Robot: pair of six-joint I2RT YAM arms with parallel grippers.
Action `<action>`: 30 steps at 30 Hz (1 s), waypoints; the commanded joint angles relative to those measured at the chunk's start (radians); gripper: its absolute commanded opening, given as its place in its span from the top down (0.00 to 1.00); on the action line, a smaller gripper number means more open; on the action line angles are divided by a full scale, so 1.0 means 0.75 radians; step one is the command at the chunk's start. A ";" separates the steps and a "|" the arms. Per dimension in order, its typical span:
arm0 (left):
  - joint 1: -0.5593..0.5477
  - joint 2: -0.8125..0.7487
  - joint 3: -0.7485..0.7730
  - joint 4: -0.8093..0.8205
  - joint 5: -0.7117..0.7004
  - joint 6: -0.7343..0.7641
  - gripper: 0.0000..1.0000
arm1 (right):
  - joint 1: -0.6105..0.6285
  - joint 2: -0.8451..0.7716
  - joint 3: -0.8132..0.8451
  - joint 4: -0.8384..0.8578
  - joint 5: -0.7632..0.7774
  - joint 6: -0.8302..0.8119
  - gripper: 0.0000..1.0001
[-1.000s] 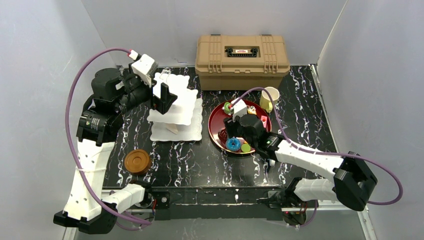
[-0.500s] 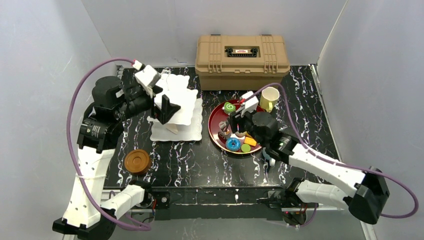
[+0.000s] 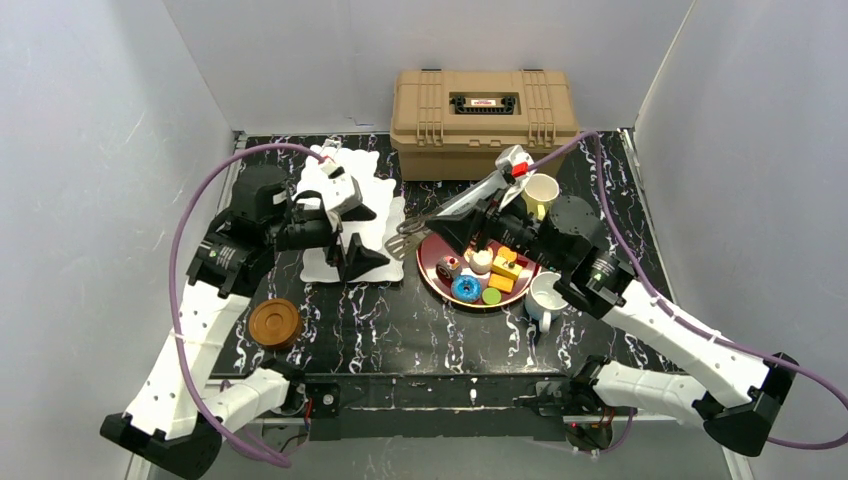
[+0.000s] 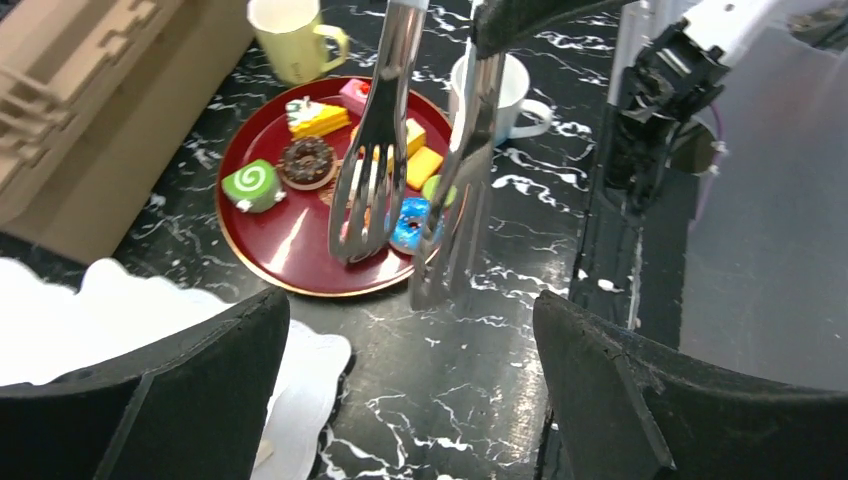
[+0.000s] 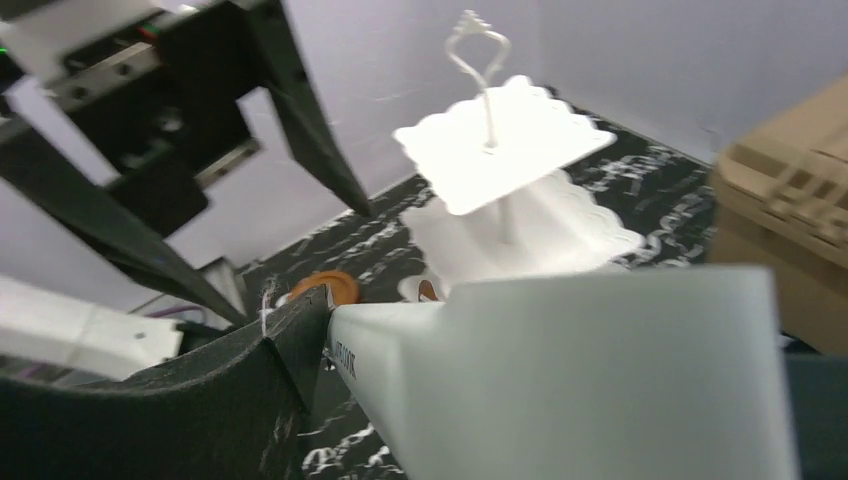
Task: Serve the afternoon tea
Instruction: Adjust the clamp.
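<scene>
Pastry transfer from tray (image 4: 290,262) to stand (image 5: 500,145) in hand, by the look of it, none served yet: pastries (image 4: 250,186) lying on the tray, visible tiers bare. Tongs (image 4: 375,150) clamped in right claw (image 3: 462,215), blades empty, long axis running from that claw leftward past the tray rim, tips pointing toward stand and left claw (image 4: 408,310). Left claw spread wide, empty, beside the stand, facing the tips. Stand upright on tabletop (image 4: 470,400), rod vertical. Next, probably: handing tongs across or bringing tips over the tray, then straddling one pastry before squeezing.
</scene>
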 commanded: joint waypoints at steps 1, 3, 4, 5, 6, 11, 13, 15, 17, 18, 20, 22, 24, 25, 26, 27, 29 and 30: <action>-0.061 0.030 0.042 -0.005 0.125 0.024 0.12 | 0.005 0.015 0.092 0.160 -0.274 0.129 0.95; -0.068 0.030 0.047 -0.014 0.144 0.024 0.13 | 0.005 0.020 0.105 0.177 -0.306 0.151 0.95; -0.068 0.030 0.054 -0.019 0.162 0.018 0.14 | 0.005 0.025 0.113 0.172 -0.311 0.154 0.95; -0.069 0.032 0.065 -0.030 0.186 0.006 0.17 | 0.005 0.031 0.119 0.167 -0.316 0.155 0.95; -0.070 0.037 0.081 -0.050 0.218 -0.005 0.20 | 0.005 0.035 0.120 0.168 -0.318 0.156 0.95; -0.080 0.041 0.116 -0.115 0.299 -0.027 0.42 | 0.005 0.043 0.121 0.178 -0.306 0.153 0.95; -0.086 0.046 0.127 -0.132 0.315 -0.035 0.54 | 0.005 0.049 0.122 0.177 -0.292 0.148 0.95; -0.094 0.048 0.129 -0.140 0.318 -0.044 0.64 | 0.005 0.057 0.124 0.180 -0.283 0.144 0.95; -0.106 0.055 0.131 -0.160 0.312 -0.045 0.70 | 0.005 0.063 0.127 0.193 -0.279 0.145 0.95; -0.111 0.059 0.132 -0.172 0.309 -0.041 0.70 | 0.005 0.065 0.127 0.199 -0.278 0.146 0.94; -0.122 0.072 0.132 -0.189 0.305 -0.038 0.70 | 0.005 0.069 0.130 0.208 -0.286 0.144 0.94; -0.131 0.088 0.132 -0.192 0.309 -0.053 0.71 | 0.005 0.081 0.138 0.214 -0.303 0.144 0.94; -0.141 0.112 0.135 -0.191 0.314 -0.069 0.73 | 0.005 0.091 0.146 0.221 -0.321 0.147 0.94; -0.145 0.123 0.137 -0.192 0.321 -0.076 0.75 | 0.005 0.098 0.149 0.226 -0.335 0.148 0.94; -0.150 0.133 0.139 -0.191 0.325 -0.084 0.76 | 0.005 0.101 0.154 0.228 -0.343 0.149 0.93; -0.151 0.143 0.142 -0.191 0.330 -0.089 0.79 | 0.005 0.103 0.157 0.233 -0.352 0.150 0.93; -0.153 0.151 0.152 -0.191 0.338 -0.094 0.90 | 0.005 0.101 0.163 0.230 -0.360 0.148 0.91; -0.152 0.151 0.158 -0.191 0.344 -0.095 0.98 | 0.005 0.099 0.164 0.228 -0.368 0.148 0.89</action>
